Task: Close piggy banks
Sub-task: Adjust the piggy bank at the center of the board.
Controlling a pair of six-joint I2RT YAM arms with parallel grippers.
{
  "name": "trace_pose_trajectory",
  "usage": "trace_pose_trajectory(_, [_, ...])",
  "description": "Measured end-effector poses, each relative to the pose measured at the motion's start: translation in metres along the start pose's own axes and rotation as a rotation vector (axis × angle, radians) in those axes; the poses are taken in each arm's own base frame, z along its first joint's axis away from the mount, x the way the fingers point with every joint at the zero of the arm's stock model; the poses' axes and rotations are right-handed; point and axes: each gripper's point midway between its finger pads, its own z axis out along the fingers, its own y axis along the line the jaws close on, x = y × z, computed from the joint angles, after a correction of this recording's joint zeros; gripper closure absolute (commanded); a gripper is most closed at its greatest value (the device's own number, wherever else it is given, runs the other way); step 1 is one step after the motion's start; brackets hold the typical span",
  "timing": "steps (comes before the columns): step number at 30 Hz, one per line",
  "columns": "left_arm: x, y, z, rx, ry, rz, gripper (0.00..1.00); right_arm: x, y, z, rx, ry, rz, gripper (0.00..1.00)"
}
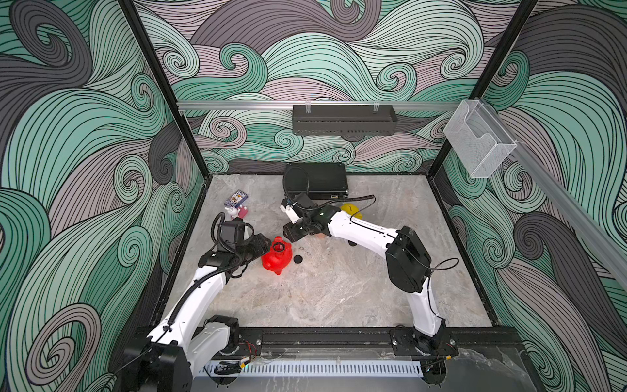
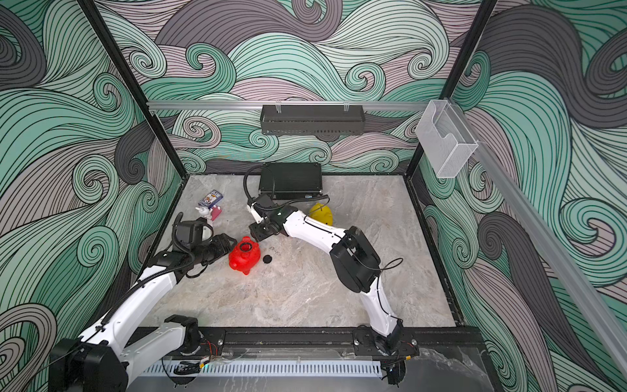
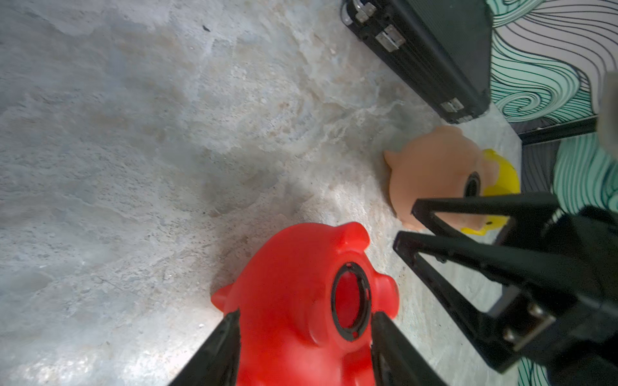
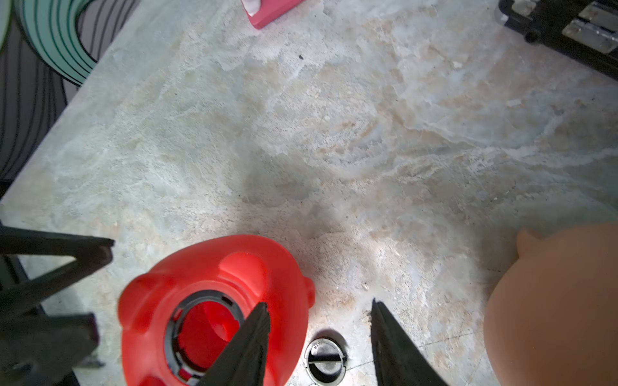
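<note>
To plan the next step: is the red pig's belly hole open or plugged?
Open. The hole of the red pig shows red inside, and a black plug lies beside it.

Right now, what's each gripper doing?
Left gripper: part open, short of the red pig; holding nothing.
Right gripper: open, holding nothing.

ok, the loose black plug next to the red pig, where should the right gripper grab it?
Its round rim, from straight above. The black plug lies flat on the table, so only its edge gives opposing sides. The red pig sits close beside it, so I'd put neither finger on that side. The right gripper hangs open near it.
</note>
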Motion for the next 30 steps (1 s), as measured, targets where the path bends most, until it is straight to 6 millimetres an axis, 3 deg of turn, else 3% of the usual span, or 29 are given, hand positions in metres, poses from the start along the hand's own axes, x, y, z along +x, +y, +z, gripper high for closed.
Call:
trace_pose_trajectory(5, [0.021,0.0,0.002,0.044,0.057,0.0,0.29,-0.037,0.018,-0.008,-0.067,-0.083,-0.016,0.47])
trace_pose_trajectory(9, [0.032,-0.001,0.006,0.059,0.104,0.006,0.27,-0.049,0.025,0.002,-0.104,-0.093,-0.025,0.47])
trace_pose_trajectory(18, [0.036,-0.001,0.016,0.053,0.138,0.008,0.25,-0.021,0.022,0.043,-0.113,0.015,-0.03,0.47])
trace_pose_trajectory(30, [0.038,-0.001,0.014,0.037,0.138,0.019,0.21,-0.006,0.02,0.051,-0.097,0.056,-0.04,0.48])
